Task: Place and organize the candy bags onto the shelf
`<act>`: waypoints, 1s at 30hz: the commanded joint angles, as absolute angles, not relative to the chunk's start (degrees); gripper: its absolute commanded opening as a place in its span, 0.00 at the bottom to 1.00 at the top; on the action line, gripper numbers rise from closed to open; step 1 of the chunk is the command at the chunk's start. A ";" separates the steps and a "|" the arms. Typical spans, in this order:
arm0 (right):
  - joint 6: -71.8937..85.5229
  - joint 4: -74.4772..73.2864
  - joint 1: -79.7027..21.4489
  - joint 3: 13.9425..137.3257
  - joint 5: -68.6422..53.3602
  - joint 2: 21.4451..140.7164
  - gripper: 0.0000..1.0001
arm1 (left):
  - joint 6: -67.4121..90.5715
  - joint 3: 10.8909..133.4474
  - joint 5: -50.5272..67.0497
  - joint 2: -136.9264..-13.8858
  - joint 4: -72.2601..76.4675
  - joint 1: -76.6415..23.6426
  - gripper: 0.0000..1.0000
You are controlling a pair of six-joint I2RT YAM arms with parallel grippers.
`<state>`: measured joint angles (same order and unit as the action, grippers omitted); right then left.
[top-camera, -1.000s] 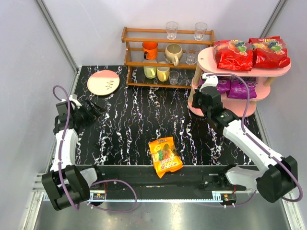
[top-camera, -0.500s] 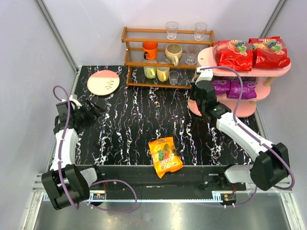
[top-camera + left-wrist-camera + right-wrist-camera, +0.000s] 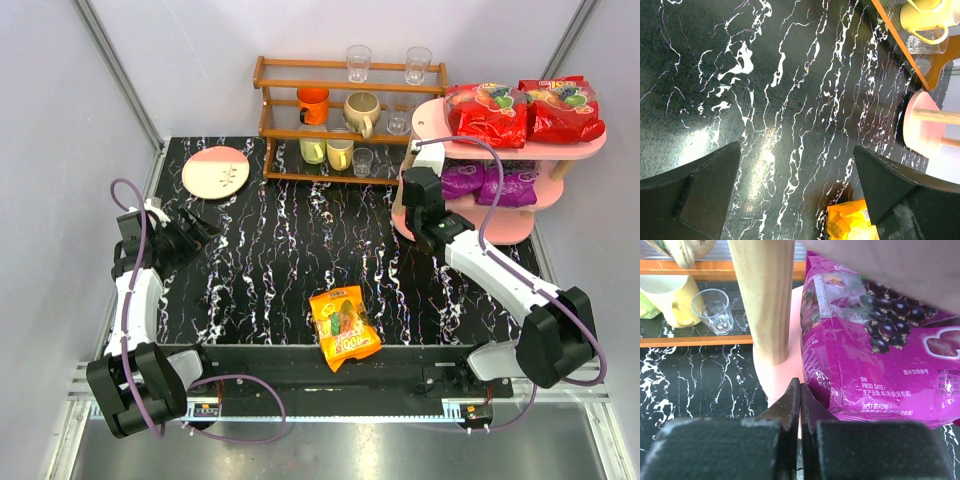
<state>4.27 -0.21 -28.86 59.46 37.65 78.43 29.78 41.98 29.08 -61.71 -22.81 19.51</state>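
The pink shelf [image 3: 432, 118] stands at the back right. Two red candy bags [image 3: 487, 113] [image 3: 560, 108] lie on its top board. Two purple bags [image 3: 462, 180] [image 3: 507, 186] lie on the middle board. The orange bag [image 3: 344, 327] lies flat near the table's front edge and shows in the left wrist view [image 3: 850, 220]. My right gripper [image 3: 420, 187] is shut and empty. Its tips [image 3: 800, 386] sit over the pink board [image 3: 782, 375], beside the lower left corner of a purple bag [image 3: 875, 360]. My left gripper [image 3: 200, 228] [image 3: 796, 150] is open and empty over the table at the left.
A brown wooden rack [image 3: 345, 120] of cups and glasses stands at the back, just left of the shelf. A pink-and-cream plate [image 3: 216, 171] lies at the back left. A shelf post [image 3: 765, 295] stands just ahead of my right fingers, with a glass [image 3: 716, 311] and a yellow mug [image 3: 670, 300] behind.
My right gripper has moved a little farther back along the shelf's left edge, toward the purple bags. The left arm and the orange bag have not moved.
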 commanded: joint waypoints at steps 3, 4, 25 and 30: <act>2.20 3.52 -28.74 59.24 44.56 77.35 0.00 | 28.92 42.45 28.92 -61.52 -21.36 19.86 0.99; 2.11 3.60 -28.39 59.24 44.56 77.17 0.00 | 28.83 42.45 28.92 -61.52 -21.36 19.86 0.99; 2.89 2.64 -26.89 57.39 32.89 72.70 0.01 | 28.83 42.36 28.74 -61.35 -21.36 19.95 0.99; 1.94 -3.24 -30.22 57.22 26.11 67.95 0.00 | 28.74 42.45 28.56 -61.26 -21.62 19.86 0.99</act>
<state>2.68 -0.19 -27.66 56.93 32.25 73.25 29.78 41.98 29.06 -61.71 -22.83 19.51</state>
